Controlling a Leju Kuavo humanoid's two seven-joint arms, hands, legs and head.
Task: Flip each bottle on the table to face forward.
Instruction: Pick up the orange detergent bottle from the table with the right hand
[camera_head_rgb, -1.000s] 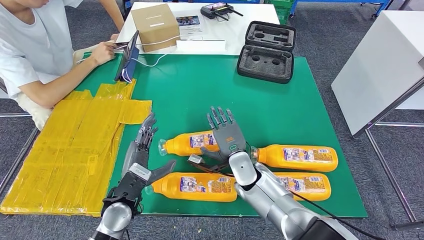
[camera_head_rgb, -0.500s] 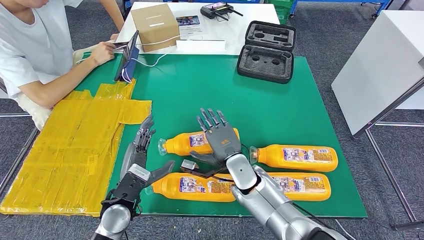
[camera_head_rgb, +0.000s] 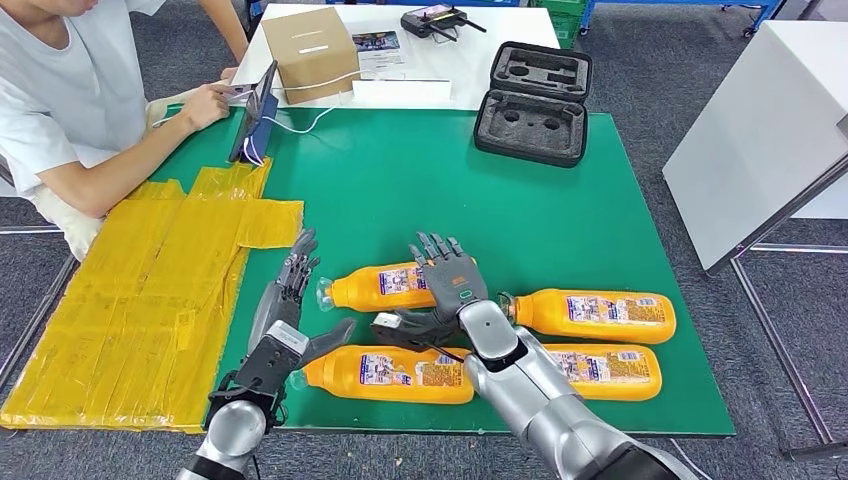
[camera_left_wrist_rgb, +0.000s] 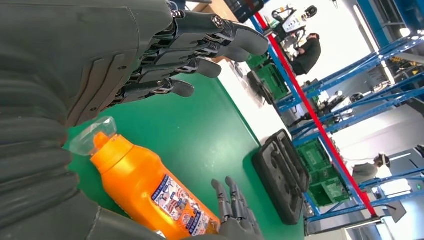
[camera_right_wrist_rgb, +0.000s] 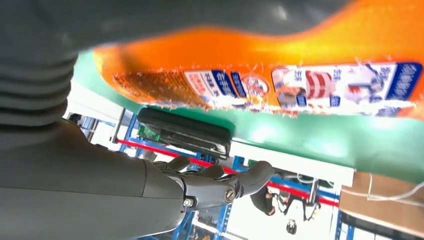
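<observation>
Four orange bottles lie on their sides on the green mat (camera_head_rgb: 400, 190), caps pointing left. They are the upper left bottle (camera_head_rgb: 385, 286), the upper right bottle (camera_head_rgb: 595, 314), the lower left bottle (camera_head_rgb: 390, 373) and the lower right bottle (camera_head_rgb: 610, 371). My right hand (camera_head_rgb: 452, 285) lies over the base end of the upper left bottle (camera_right_wrist_rgb: 300, 65), fingers (camera_right_wrist_rgb: 220, 187) straight and spread, thumb low beside it. Whether the palm touches the bottle is unclear. My left hand (camera_head_rgb: 285, 315) is open with its fingers (camera_left_wrist_rgb: 200, 45) stretched, just left of the caps of the upper left bottle (camera_left_wrist_rgb: 150, 192) and the lower left bottle.
Yellow sheeting (camera_head_rgb: 130, 300) covers the table's left side. A person (camera_head_rgb: 70, 100) sits at the far left with a tablet (camera_head_rgb: 255, 115). A cardboard box (camera_head_rgb: 310, 45) and a black foam case (camera_head_rgb: 535, 100) lie at the back. A white table (camera_head_rgb: 760, 140) stands to the right.
My right hand shifted slightly left, then back right, and tipped lower over the upper left bottle. My left hand has hardly moved, and the bottles lie as before.
</observation>
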